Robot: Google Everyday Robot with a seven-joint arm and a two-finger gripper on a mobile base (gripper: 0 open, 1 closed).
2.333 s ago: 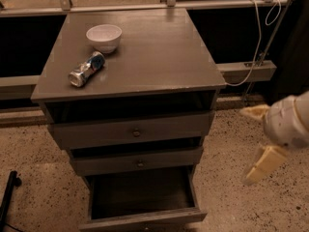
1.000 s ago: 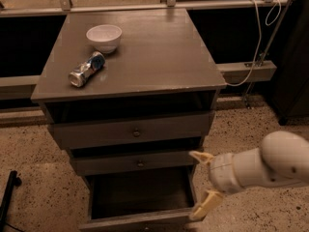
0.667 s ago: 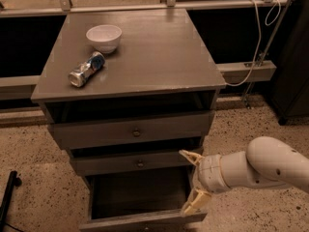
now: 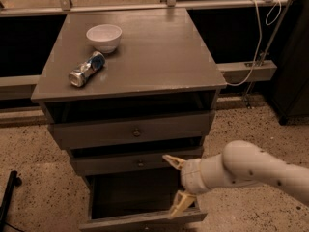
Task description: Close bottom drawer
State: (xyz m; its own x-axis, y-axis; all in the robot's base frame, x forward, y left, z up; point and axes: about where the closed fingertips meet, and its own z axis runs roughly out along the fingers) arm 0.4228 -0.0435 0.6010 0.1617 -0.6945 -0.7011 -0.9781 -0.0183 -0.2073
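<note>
The bottom drawer point(image 4: 140, 220) of the grey-brown cabinet stands pulled far out; its deep box is dark inside and its low front panel runs along the bottom edge of the view. My gripper point(image 4: 175, 186) reaches in from the right on a white arm, over the drawer's right part. Its two yellowish fingers point(image 4: 173, 161) are spread apart, one near the middle drawer's front, the other down near the bottom drawer's front panel. It holds nothing.
The middle drawer point(image 4: 137, 162) and top drawer point(image 4: 135, 132) are each pulled out a little. On the cabinet top point(image 4: 159, 52) sit a white bowl point(image 4: 104, 36) and a crushed can point(image 4: 87, 69). A white cable point(image 4: 256, 37) hangs at right; a black object point(image 4: 8, 192) lies at left.
My gripper has come in from the right and lowered, then slid left until it hangs over the open bottom drawer. The drawers have not moved.
</note>
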